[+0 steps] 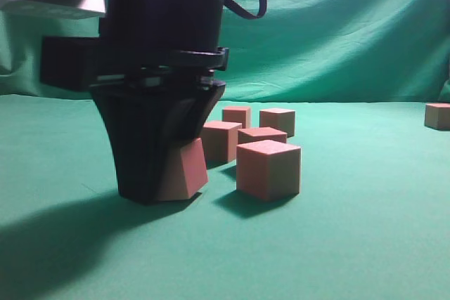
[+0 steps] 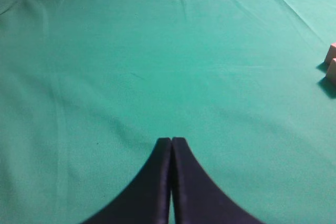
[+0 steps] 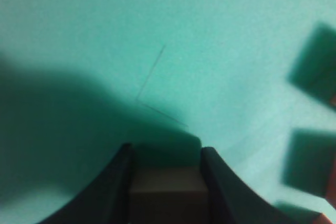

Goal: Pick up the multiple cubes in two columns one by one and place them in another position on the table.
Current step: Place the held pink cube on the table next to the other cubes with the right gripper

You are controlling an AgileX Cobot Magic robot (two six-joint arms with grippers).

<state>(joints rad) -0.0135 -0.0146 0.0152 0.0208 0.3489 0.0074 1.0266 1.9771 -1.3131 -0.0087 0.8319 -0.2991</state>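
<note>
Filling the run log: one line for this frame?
right gripper: shut on cube, tilted, at cloth | left gripper: shut, empty | five cubes grouped

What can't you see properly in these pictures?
- Held cube: exterior view, the right pincer covers part of it; dark and blurred in the right wrist view.
- Two cubes: left wrist view, cut off by the right edge.
- Back cubes: exterior view, partly hidden behind nearer ones.
- Left pincer: not visible in the exterior view.

A green cloth (image 1: 365, 244) covers the table, and a creased green backdrop (image 1: 337, 26) hangs behind it.
</note>
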